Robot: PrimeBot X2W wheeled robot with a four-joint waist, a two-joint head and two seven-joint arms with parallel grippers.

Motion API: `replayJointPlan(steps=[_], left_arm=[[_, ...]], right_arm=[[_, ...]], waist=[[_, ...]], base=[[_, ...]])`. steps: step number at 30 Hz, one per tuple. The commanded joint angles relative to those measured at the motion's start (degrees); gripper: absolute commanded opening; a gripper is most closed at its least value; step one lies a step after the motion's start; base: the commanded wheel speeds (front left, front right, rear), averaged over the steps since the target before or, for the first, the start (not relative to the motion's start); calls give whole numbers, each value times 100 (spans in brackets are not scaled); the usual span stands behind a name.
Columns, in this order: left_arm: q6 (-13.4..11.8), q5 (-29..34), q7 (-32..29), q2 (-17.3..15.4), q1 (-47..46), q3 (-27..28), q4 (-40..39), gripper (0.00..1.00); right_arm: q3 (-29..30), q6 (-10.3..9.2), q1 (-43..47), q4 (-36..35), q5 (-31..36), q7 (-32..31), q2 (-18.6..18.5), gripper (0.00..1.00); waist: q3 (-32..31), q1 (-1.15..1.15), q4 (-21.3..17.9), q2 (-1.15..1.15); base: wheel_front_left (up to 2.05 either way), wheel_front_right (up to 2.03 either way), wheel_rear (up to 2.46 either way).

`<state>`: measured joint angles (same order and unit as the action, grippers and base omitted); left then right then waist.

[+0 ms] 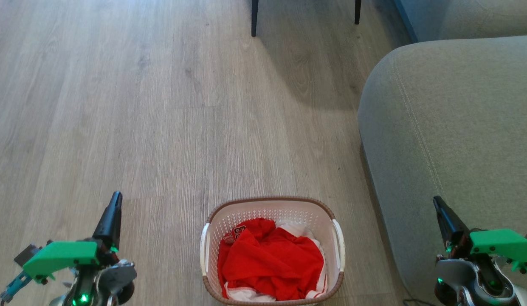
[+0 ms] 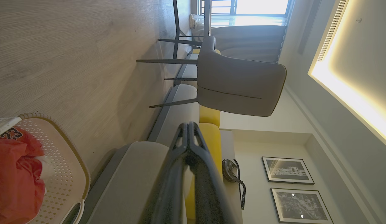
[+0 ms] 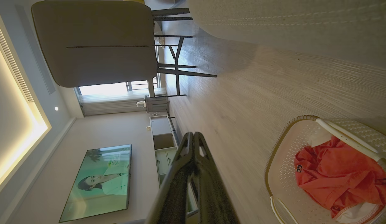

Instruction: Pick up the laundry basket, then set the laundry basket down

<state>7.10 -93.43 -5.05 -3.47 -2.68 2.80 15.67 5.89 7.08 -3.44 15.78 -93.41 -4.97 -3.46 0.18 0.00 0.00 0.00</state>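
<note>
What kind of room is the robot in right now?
Most likely a home living room: a grey sofa, a wall-mounted television, framed pictures, and a laundry basket on the wood-look floor.

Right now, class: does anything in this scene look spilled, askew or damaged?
Nothing stands out. The cream-white perforated plastic laundry basket sits upright on the grey wood-look floor, its red and white clothes heaped inside, none spilled.

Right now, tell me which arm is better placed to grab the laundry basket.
Left, marginally. Both shut claws flank the basket about equally, but the left claw has bare floor beside it, while the right claw is crowded by the sofa.
</note>
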Motion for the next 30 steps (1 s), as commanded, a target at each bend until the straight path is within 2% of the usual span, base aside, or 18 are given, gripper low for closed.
replayJointPlan(steps=[1,30], left_arm=[[38,13,-33,-41,-339,235,-168,0],[38,50,-69,-10,-342,280,-166,0]], right_arm=[[-78,41,-262,-184,8,-38,-45,0],[-32,41,-266,-181,46,-75,-12,0]], waist=[[0,0,0,0],[0,0,0,0]], base=[[0,0,0],[0,0,0]])
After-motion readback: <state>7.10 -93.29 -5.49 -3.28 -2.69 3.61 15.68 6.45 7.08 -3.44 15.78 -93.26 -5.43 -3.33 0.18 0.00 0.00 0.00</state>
